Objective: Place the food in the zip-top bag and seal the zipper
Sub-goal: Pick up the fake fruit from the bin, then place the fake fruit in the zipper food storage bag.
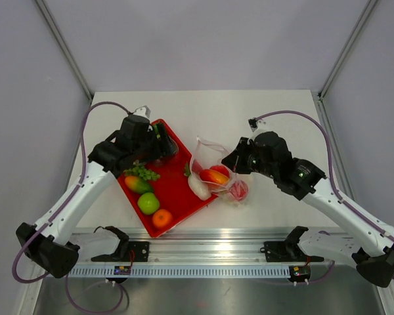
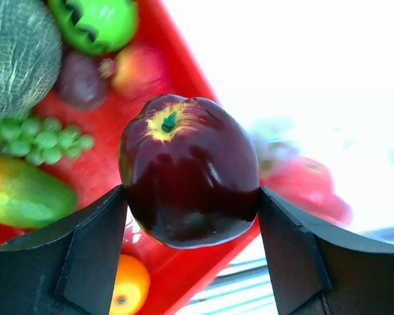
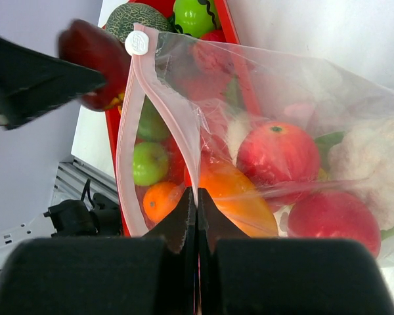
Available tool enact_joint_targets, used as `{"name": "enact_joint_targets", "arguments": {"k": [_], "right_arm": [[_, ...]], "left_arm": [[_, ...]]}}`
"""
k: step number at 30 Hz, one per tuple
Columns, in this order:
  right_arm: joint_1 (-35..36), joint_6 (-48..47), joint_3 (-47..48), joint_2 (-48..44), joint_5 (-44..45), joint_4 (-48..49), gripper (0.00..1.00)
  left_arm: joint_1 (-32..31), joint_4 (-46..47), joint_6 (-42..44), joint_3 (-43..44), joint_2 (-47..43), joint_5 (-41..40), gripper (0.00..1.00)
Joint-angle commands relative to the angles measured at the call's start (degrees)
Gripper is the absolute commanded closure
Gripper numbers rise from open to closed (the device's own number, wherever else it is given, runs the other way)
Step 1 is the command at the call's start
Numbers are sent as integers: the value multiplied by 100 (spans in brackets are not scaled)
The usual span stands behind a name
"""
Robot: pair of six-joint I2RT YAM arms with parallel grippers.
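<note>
A dark red apple [image 2: 189, 170], one piece of the food, is clamped between the fingers of my left gripper [image 2: 192, 193], which hovers above the red tray [image 1: 180, 190]. The same apple [image 3: 92, 56] shows in the right wrist view beside the bag's mouth. The clear zip-top bag [image 1: 213, 167] stands open just right of the tray and holds several foods, among them a red fruit [image 3: 278, 154] and an orange mango [image 3: 240, 200]. My right gripper [image 3: 197, 197] is shut on the bag's pink zipper [image 3: 164, 118] strip, holding the mouth up.
Grapes [image 1: 142, 172], a mango [image 1: 137, 184], a green apple [image 1: 148, 203] and an orange [image 1: 161, 218] lie on the tray. A melon [image 2: 16, 52] and a small watermelon [image 2: 95, 23] sit at its far end. A metal rail [image 1: 210, 252] runs along the near edge.
</note>
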Motion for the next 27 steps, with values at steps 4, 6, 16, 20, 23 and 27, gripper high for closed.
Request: {"name": "enact_joint_targets", "arguments": {"k": [4,6,16,20,23,27], "right_arm": [[73,33,140,52,-112,367,99],[73,33,131,43,-112,376,99],[73,68,140,43,-59,341,99],[82,77,148,35,-59,350,99],[90,94,131,26,-59,358,99],[99,94,148,43,-77,358,99]], "left_arm": [[-49,-121,406,1093,-236,1149,44],[-225,-86,520,1347,-157,1534,45],[-1306,204,608,1674,132,1976,45],[-1412,125,679,1595,247,2038,44],[-1412,213,679,1481,344,1994,44],[-1430,292,618,1454,537,2011,17]]}}
